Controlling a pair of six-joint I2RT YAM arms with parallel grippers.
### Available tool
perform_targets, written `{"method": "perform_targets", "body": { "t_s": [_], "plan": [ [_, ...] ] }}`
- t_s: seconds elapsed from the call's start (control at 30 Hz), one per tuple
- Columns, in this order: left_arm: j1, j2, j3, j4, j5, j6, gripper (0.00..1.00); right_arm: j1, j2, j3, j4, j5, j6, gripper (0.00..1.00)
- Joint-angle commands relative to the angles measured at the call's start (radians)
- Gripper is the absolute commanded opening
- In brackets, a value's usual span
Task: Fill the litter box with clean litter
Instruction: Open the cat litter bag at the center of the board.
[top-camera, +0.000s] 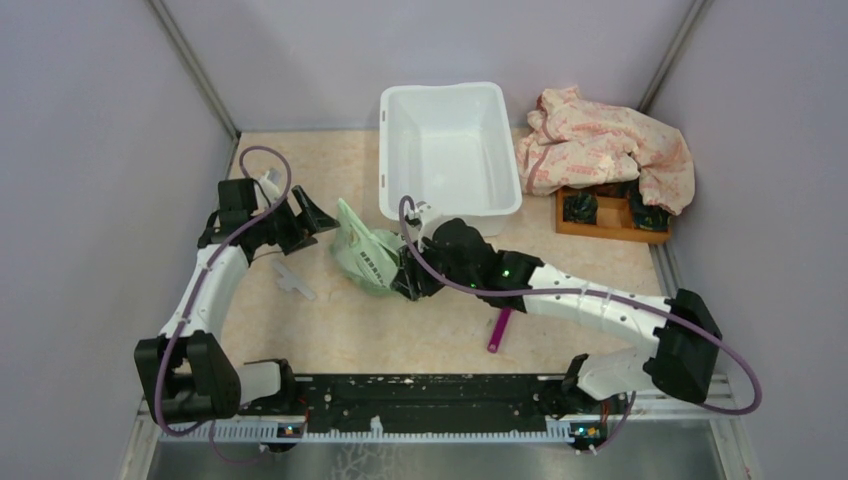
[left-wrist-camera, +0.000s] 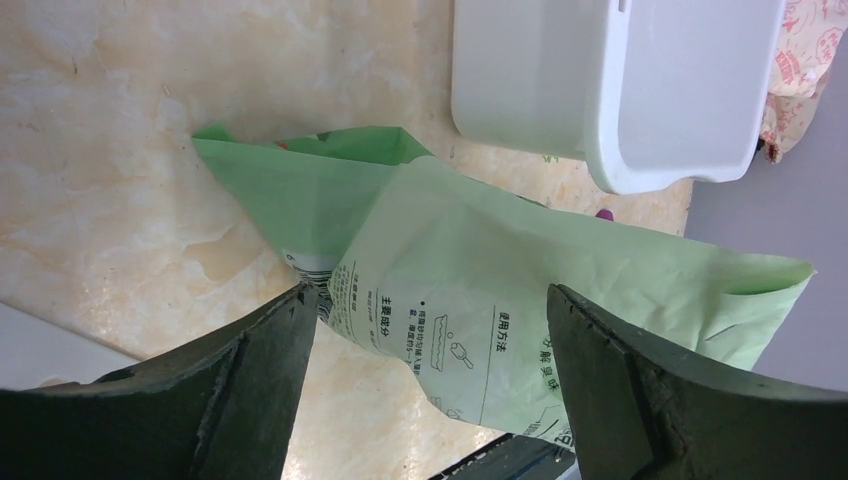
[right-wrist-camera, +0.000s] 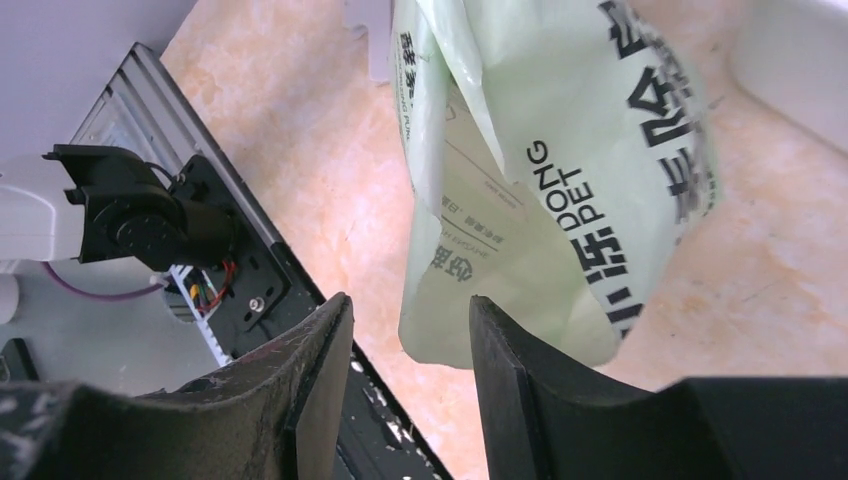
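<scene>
Light: bright, even, diffuse
Shadows: faint, soft on the table (top-camera: 330, 330)
Focus: wrist views' foreground fairly sharp

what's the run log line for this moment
litter box: empty | bag: near box, ungripped | left jaws: open, facing bag | right jaws: open, at bag

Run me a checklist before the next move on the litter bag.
1. Litter box upright, nothing over it: ok.
2. Its inside: bare white, not yet filled: not ok.
3. Bag on the table by the box's near corner, held by neither gripper: not ok.
4. Left gripper open, bag straight ahead of its fingers: ok.
5. Right gripper open beside the bag, nothing between its fingers: ok.
6. Bag mouth open for pouring: cannot tell.
</scene>
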Motion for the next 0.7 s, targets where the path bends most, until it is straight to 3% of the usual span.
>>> {"method": "perform_targets", "body": {
  "t_s": [0.0,0.27,0.67],
  "plan": [
    [-0.004,-0.028,0.017,0.003,0.017,0.024,0.89,-0.017,-0.086,0.058,-0.068,0.054,-0.065,0.46],
    [-0.005,-0.041,0.023,-0.013,0.016,0.031,0.89,-0.064,-0.052,0.019,-0.022,0.009,-0.064,0.31],
    [-0.005,-0.047,0.015,-0.008,0.018,0.034,0.89,-0.065,-0.005,-0.039,-0.062,0.03,-0.062,0.28]
  ]
}}
